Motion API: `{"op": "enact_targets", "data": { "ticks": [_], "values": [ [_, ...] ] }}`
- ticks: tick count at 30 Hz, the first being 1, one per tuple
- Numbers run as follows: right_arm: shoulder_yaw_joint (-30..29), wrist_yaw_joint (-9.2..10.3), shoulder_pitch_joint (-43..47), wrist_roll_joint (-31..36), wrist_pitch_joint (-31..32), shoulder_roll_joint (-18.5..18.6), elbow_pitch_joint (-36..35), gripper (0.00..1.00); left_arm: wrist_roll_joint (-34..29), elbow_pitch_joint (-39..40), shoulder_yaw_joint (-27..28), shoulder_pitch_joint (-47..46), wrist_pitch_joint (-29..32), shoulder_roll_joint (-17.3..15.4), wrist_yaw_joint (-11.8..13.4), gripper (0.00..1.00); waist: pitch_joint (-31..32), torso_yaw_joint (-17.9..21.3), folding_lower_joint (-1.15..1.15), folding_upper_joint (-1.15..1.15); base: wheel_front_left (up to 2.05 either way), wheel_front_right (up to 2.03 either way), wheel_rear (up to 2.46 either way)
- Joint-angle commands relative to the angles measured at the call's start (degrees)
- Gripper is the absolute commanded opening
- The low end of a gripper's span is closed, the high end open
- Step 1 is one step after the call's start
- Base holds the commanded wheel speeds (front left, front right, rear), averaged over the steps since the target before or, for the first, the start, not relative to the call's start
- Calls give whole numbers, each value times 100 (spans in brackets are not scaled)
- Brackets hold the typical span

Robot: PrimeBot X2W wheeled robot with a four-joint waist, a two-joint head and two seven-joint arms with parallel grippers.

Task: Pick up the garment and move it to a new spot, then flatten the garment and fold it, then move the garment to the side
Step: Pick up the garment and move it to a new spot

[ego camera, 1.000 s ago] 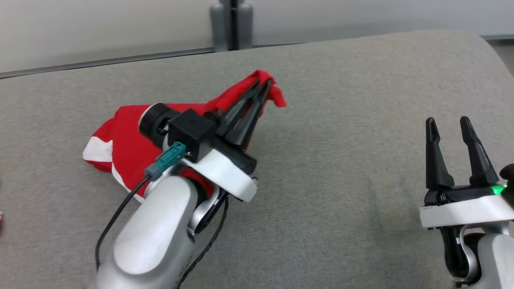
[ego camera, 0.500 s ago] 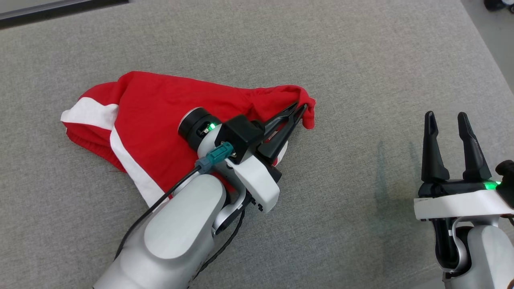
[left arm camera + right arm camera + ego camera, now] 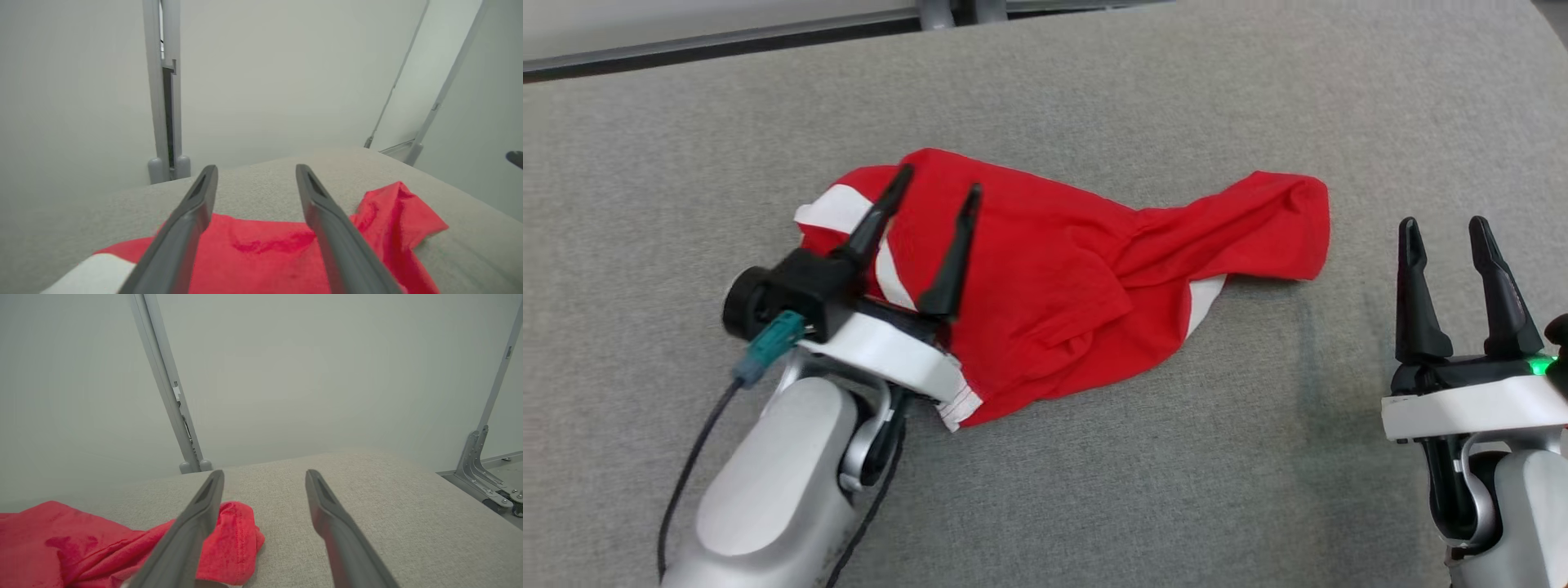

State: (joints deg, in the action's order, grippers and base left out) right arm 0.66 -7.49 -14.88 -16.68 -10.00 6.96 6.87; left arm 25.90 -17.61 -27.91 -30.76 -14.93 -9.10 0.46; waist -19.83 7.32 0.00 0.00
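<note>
My left gripper (image 3: 939,180) hangs open and empty over the crumpled garment (image 3: 1078,269), my right gripper (image 3: 1441,221) open nearby, ready for flattening.

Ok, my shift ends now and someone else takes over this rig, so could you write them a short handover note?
Left gripper: jaws open, empty, over the left end of the garment; it gripped the cloth a second ago and has let go.
Right gripper: jaws open, empty, off the garment's right end, not touching it.
Garment: red with white stripes, lying crumpled on the grey fabric surface.
Done: pick-up and move, it seems.
Left: flatten, fold, move aside.
</note>
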Motion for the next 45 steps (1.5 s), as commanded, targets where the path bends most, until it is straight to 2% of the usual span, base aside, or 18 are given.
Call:
{"op": "enact_targets", "data": {
  "ticks": [1, 6, 8, 12, 16, 26, 34, 45],
  "values": [
    [-28, 0, 92, 42, 39, 62, -29, 100, 85, 80, 180, 142, -23, -58, 72, 100, 241, -276, 0, 0, 0, 0, 0],
    [-69, 0, 227, 86, 184, 99, -156, 100, 55, 458, 1018, 696, -22, -269, 236, 100, 434, -567, 0, 0, 0, 0, 0],
    [-74, 0, 255, 86, 222, 104, -176, 100, 42, 521, 1155, 794, -23, -293, 254, 100, 475, -620, 0, 0, 0, 0, 0],
    [-81, 0, 360, 126, 352, 116, -273, 100, 21, 665, 1658, 1228, -24, -356, 217, 100, 619, -782, 0, 0, 0, 0, 0],
    [-75, 0, 500, 136, 442, 103, -311, 100, -49, 701, 1887, 1613, -25, -356, 128, 100, 844, -895, 0, 0, 0, 0, 0],
    [-21, 0, 968, 152, 641, 41, -306, 100, -175, 390, 1848, 2078, -25, -295, -83, 100, 1440, -932, 0, 0, 0, 0, 0],
    [-35, 0, 1216, 193, 786, -13, -345, 100, -204, 244, 1808, 2290, -24, -392, -93, 100, 1709, -878, 0, 0, 0, 0, 0],
    [-173, 0, 1318, 235, 893, -34, -472, 100, -190, 185, 1742, 2257, -20, -417, -56, 100, 1752, -956, 0, 0, 0, 0, 0]
  ]
}}
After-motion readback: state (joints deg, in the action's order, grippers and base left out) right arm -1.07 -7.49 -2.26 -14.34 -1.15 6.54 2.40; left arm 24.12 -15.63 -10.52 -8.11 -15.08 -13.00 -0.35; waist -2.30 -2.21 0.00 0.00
